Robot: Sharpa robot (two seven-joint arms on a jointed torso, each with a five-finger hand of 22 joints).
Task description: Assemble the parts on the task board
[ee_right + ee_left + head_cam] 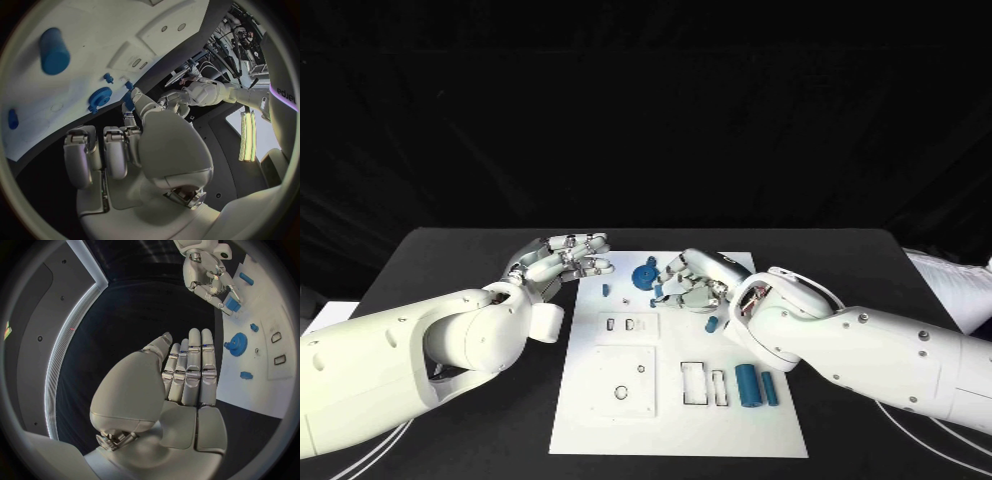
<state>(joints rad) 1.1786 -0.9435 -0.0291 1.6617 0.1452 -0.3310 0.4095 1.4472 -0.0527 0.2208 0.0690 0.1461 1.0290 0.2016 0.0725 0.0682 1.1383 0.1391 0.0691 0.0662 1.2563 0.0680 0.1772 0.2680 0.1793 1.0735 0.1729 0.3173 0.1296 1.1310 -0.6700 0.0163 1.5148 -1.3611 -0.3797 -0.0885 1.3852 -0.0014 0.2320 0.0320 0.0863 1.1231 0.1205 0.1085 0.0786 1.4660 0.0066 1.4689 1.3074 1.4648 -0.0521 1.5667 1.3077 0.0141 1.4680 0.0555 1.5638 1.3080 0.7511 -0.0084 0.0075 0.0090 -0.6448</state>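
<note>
The right hand point(697, 282) is up at the far end of the task board point(678, 425), and it looks like it's pinching a small blue part point(232, 303) between thumb and finger, with the other fingers curled loosely round it. The blue gear point(646, 275) sits flat on the board just beside those fingers, on the side toward the left hand.

The left hand point(563, 258) hovers off the board's far edge over the black bench point(444, 260), fingers straight, close together, holding nothing.

My guess at the step: seat the pinched part into its spot near the gear. I'd keep the pinch firm, drop straight down, and not nudge the gear sideways. The free hand could steady the board if it starts sliding.

On containers, the board's recesses are what counts. The outlined rectangular slots point(702, 383) closer to the robot than the right hand's fingers look unfilled, and two blue cylinders point(756, 384) lie just beside them, not in them. Another small blue piece point(713, 324) lies loose between the fingers and those slots.
</note>
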